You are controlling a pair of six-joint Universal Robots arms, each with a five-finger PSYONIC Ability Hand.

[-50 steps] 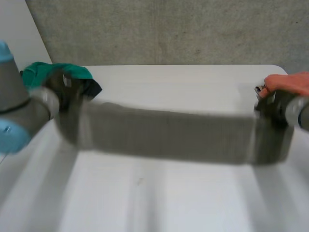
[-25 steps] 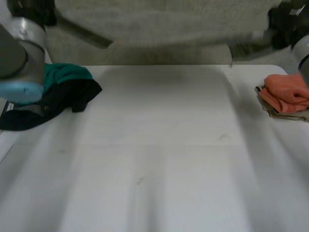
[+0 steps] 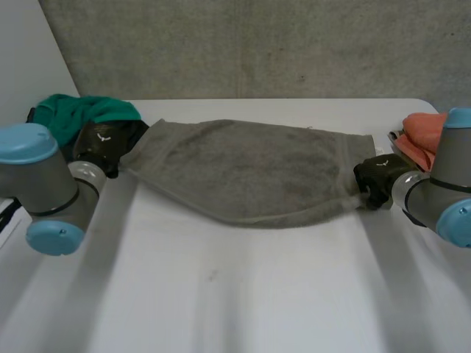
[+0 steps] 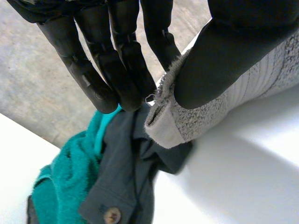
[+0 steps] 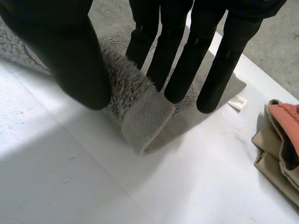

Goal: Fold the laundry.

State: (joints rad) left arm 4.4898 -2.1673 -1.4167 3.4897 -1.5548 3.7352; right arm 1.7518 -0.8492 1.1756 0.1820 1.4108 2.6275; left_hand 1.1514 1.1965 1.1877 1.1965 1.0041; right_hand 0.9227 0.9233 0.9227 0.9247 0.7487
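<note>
Towel [image 3: 243,173] now down, corners between fingers [image 4: 117,56]

Matte black left hand [image 3: 103,144], right hand [image 3: 378,179]; grey joints [image 3: 40,182], light-blue caps [image 3: 26,142].

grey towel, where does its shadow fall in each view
head view: the grey towel throws a soft shadow on the table along its near edge; right wrist view: shade under the corner the right hand pinches; left wrist view: shade under the corner the left hand pinches
</note>
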